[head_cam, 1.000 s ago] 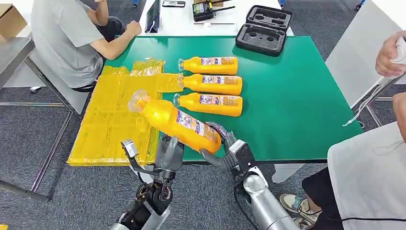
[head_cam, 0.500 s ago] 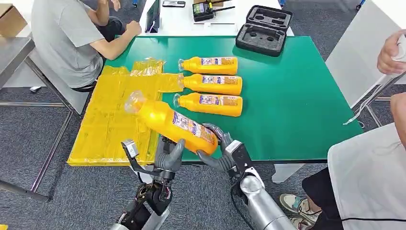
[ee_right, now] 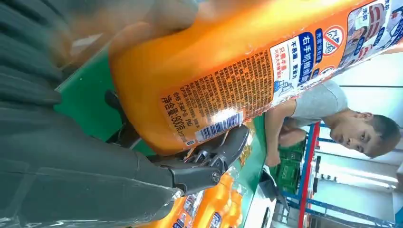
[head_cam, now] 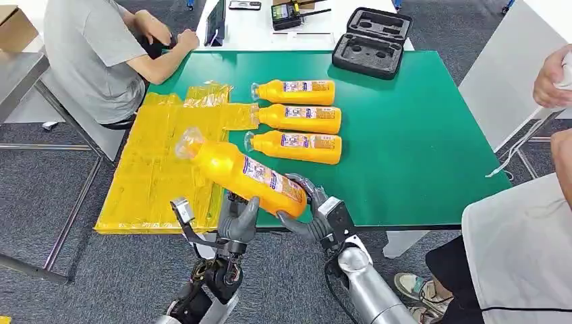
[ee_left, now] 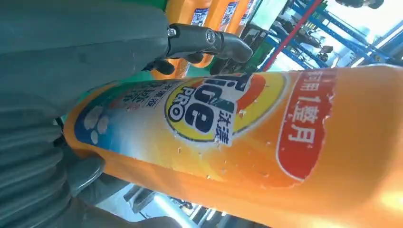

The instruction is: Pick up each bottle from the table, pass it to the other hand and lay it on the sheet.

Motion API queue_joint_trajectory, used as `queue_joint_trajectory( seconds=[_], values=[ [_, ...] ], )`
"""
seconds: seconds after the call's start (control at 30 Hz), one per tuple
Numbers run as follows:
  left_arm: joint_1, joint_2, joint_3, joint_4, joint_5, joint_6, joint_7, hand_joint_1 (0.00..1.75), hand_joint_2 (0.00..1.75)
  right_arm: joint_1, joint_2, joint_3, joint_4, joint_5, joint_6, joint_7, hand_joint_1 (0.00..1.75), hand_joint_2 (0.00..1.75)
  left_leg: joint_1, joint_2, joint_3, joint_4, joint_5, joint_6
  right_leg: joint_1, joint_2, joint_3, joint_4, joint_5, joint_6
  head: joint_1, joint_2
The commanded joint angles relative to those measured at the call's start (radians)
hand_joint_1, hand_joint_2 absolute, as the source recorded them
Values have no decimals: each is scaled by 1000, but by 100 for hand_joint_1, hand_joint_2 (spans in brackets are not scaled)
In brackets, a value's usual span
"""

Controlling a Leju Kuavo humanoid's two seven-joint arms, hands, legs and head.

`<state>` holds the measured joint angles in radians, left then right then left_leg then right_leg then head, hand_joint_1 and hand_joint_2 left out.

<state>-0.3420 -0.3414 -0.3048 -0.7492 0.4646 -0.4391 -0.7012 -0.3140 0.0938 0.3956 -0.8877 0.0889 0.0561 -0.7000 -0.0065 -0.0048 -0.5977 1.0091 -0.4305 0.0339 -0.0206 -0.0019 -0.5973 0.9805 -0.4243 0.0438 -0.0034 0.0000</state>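
Observation:
An orange bottle (head_cam: pixel 236 172) with a clear cap end hangs tilted over the near edge of the green table (head_cam: pixel 418 148), cap toward the yellow sheet (head_cam: pixel 155 169). My right hand (head_cam: pixel 317 212) grips its base; in the right wrist view my fingers (ee_right: pixel 223 152) curl around the bottle (ee_right: pixel 228 61). My left hand (head_cam: pixel 239 217) is open at the bottle's middle, and in the left wrist view the label (ee_left: pixel 247 128) lies against my palm under a dark finger (ee_left: pixel 209 40). Three more orange bottles (head_cam: pixel 297 92), (head_cam: pixel 300 118), (head_cam: pixel 297 147) lie side by side on the table.
A person in a grey shirt (head_cam: pixel 94 54) sits at the table's far left corner. A black foam case (head_cam: pixel 372 42) rests at the back edge. Another person (head_cam: pixel 519 250) stands close on the right, with a hand (head_cam: pixel 553 74) above.
The bottle shifted slightly left and down at my left hand, which is still open. My right hand followed with the base. The seated person's arm moved.

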Motion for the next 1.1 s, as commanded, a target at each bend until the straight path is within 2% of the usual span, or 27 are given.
queue_joint_trajectory(
  seconds=[0.03,0.37,0.4,0.5,0.53,0.57,0.7,0.8,0.9,1.0,1.03,1.1],
  values=[
    [0,-8,17,52,-8,-11,3,0,175,-29,-19,7,29,-5,4,2,162,175,1,1,3,-1,-1,-1,1,1,3,-1,-1,-1,0,0],
    [-2,-8,19,57,-5,-1,3,0,175,-34,-15,14,44,0,6,2,161,175,1,1,3,-1,-1,-2,1,1,3,-1,-1,-2,0,0],
    [-2,-8,19,57,-5,-1,3,119,175,-34,-15,14,44,0,6,2,159,175,1,1,3,-1,-1,-1,1,1,2,-1,0,-1,0,0],
    [-7,-8,6,54,-8,-8,3,152,175,-37,-4,27,61,8,3,2,162,175,1,1,3,0,-1,-1,1,1,3,-1,0,-1,0,0],
    [-8,-8,6,54,-8,-5,3,152,175,-37,-2,30,63,9,1,2,159,175,1,2,4,0,-2,-2,2,1,4,-1,-1,-2,0,0],
    [-9,-8,7,54,-9,-4,3,164,175,-38,0,31,66,10,1,2,164,175,1,1,4,0,-1,-2,1,1,4,-1,-1,-2,0,0],
    [-14,-8,16,64,-12,-11,3,162,175,-49,4,37,84,13,1,2,162,175,0,1,2,0,-1,-1,1,1,2,0,0,-1,0,0],
    [-16,-8,16,65,-17,-15,3,173,175,-55,5,44,89,10,2,2,162,175,0,1,2,0,-1,-1,1,1,2,-1,0,-1,0,0],
    [-15,-8,14,60,-18,-11,3,175,175,-53,2,43,85,9,-2,2,166,175,1,1,2,0,-1,-1,1,1,2,-1,0,-1,0,0],
    [-16,-8,12,60,-12,-9,3,171,175,-49,-1,46,81,11,2,2,159,175,0,1,2,0,-1,-1,1,1,2,0,0,-1,0,0],
    [-16,-8,11,57,-13,-9,3,175,175,-49,-1,47,81,11,3,2,164,175,1,1,3,0,-2,-2,1,1,3,0,-1,-2,0,0],
    [-14,-8,12,48,-15,-7,3,175,175,-48,-2,46,82,10,0,2,157,175,1,1,2,0,-1,-1,1,1,2,0,0,-1,0,0]
  ],
)
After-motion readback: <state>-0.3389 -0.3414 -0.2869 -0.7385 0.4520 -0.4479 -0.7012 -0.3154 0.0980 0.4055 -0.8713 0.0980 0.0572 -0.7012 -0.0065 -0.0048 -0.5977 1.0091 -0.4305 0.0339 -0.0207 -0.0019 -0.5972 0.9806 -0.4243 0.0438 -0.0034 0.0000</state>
